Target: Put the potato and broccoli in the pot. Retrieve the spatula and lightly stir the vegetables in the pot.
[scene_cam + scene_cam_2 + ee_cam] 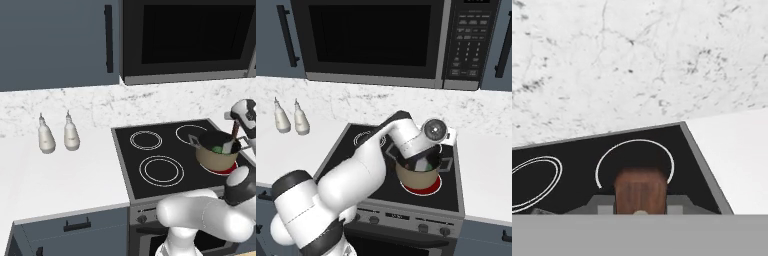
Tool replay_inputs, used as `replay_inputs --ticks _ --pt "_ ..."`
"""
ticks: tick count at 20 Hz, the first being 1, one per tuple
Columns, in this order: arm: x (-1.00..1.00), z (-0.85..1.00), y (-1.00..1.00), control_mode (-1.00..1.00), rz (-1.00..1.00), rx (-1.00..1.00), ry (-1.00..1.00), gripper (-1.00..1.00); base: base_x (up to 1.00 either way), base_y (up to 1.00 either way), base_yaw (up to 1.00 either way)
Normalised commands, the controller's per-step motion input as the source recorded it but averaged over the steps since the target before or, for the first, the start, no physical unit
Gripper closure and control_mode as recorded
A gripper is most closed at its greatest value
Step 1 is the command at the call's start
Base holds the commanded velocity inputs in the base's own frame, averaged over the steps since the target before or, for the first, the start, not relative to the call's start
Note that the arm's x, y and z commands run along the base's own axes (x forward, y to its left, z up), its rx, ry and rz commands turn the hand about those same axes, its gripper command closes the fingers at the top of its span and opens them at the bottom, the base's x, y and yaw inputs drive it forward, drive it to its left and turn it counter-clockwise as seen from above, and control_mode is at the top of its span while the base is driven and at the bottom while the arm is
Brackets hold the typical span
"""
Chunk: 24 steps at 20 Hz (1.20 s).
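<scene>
Your jaws are clamped tight on the spatula (639,191) handle. Its blade dips into the pot (216,155), beside the broccoli (217,148).

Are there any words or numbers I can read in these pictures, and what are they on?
No text here can be read.
Microwave control panel: rows of buttons with tiny pale marks, too small and blurred to read.
Its little display at the top: faint marks, unreadable.
Stove front strip between the knobs: a small dark panel, nothing readable.
White bottles: a small faint mark on each, unreadable.
Pot: no markings.
</scene>
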Motion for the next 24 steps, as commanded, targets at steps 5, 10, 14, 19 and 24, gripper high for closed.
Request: replay_inputs --ticks 5,10,14,19,24 --pt "0.16 -0.41 0.06 -1.0 -0.01 0.04 0.01 1.0 0.0 0.0 0.0" --pt "0.37 -0.53 0.0 -1.0 0.0 0.07 -0.03 1.0 0.0 0.0 0.0" --pt "0.49 -0.47 0.0 -1.0 0.0 0.01 -0.11 1.0 0.0 0.0 0.0" --pt "0.21 -0.12 0.0 -1.0 0.0 0.0 -0.27 1.0 0.0 0.0 0.0" --pt "0.0 -0.11 0.0 -1.0 0.0 0.0 -0.33 1.0 0.0 0.0 0.0"
